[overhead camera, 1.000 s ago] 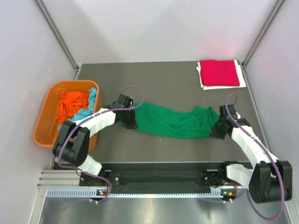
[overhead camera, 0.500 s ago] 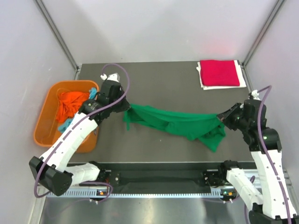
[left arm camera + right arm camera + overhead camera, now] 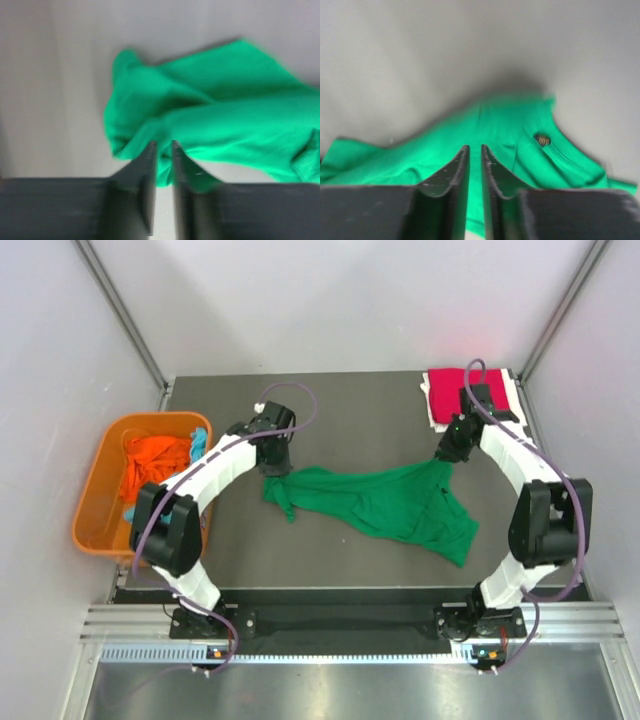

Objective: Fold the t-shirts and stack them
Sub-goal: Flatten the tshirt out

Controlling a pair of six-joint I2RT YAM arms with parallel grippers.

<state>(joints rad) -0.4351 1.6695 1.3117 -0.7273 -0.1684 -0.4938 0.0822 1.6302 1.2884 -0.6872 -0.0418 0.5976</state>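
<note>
A bright green t-shirt [image 3: 380, 505] lies spread and wrinkled across the middle of the table. My left gripper [image 3: 272, 462] is over its left corner. In the left wrist view that gripper [image 3: 163, 145] has its jaws a narrow way apart, with the gap empty and the green t-shirt [image 3: 225, 100] lying on the table below. My right gripper [image 3: 445, 453] is at the shirt's far right corner. Seen from its wrist, the right gripper [image 3: 474, 147] is also slightly open above the green t-shirt [image 3: 510, 135]. A folded crimson t-shirt [image 3: 470, 395] rests at the back right.
An orange tub [image 3: 150, 418] stands at the table's left edge, holding an orange t-shirt [image 3: 155, 460] and a light blue t-shirt [image 3: 197, 445]. White cloth or paper [image 3: 518, 400] shows under the crimson shirt. Grey walls close in three sides.
Both arms moved up and toward the back, and the green t-shirt lies on the table. Both pairs of jaws have parted from shut.
</note>
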